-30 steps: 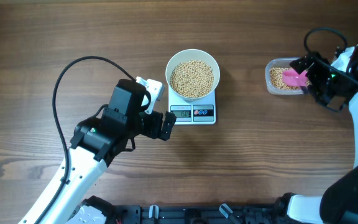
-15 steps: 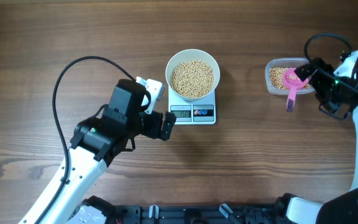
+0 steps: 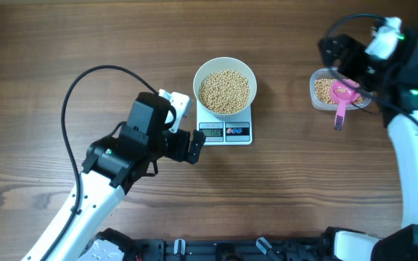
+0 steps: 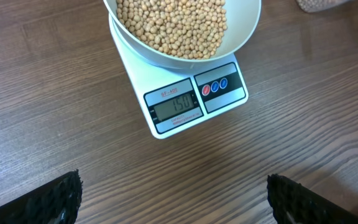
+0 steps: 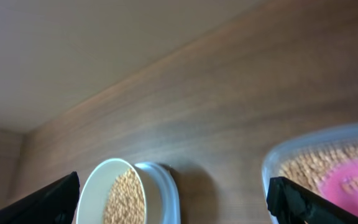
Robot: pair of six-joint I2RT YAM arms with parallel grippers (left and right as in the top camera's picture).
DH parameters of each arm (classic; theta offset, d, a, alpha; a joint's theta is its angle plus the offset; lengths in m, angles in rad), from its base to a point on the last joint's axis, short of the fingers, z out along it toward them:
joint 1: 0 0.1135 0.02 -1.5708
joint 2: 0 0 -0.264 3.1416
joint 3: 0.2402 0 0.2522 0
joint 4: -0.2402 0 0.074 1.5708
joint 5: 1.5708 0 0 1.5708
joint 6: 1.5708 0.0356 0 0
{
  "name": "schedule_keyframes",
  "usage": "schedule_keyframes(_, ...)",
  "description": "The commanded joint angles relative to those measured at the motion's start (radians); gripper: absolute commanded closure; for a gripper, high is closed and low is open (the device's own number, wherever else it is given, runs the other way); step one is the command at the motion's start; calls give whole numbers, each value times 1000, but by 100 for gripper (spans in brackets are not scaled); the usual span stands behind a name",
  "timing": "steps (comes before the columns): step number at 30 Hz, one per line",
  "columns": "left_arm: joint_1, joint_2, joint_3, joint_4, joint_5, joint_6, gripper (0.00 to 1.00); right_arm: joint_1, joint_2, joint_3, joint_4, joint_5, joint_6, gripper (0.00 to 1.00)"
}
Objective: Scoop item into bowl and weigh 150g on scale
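On the table: the scale stands mid-table with the bowl on its plate. The tub lies well apart to the right.
Left gripper: wide open and holding nothing, well above the table near the scale's front-left corner.
Right gripper: wide open and empty, up over the tub.
Risk, left arm: it hangs well above the table, but coming down onto the scale could, I judge, nudge it or lean on the plate and spoil the reading.
Risk, right arm: a careless drop could catch the handle of the scoop, which juts over the tub's edge. That could flip beans out onto the wood.
Risk, bowl: a bump could slide it off centre or spill a few beans, and the weight would then fall short.
Risk, scoop: it lies in the tub, ready to hand. One more scoopful would overshoot, since the display seems to read 150 already.
Risk, display: it may blank out if left, and then nobody can check the figure.
Beans, place: most lie in the bowl on the scale, and the rest are in the tub.
Beans, look: small, round and tan-beige, smooth and dry. They sit loose in an even mound below the white rim, and I see none stray on the table.
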Motion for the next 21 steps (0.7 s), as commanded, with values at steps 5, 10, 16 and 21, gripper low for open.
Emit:
schedule_keyframes(5, -3, 4, 4, 3, 8, 20, 0, 125, -4, 19, 90, 192, -16, 0)
schedule_keyframes(10, -3, 4, 4, 3, 8, 20, 0, 125, -4, 19, -32, 188, 52, 0)
schedule_keyframes(16, -3, 4, 4, 3, 8, 20, 0, 125, -4, 19, -146, 188, 89, 0)
schedule_keyframes(21, -3, 4, 4, 3, 8, 20, 0, 125, -4, 19, -166, 188, 33, 0)
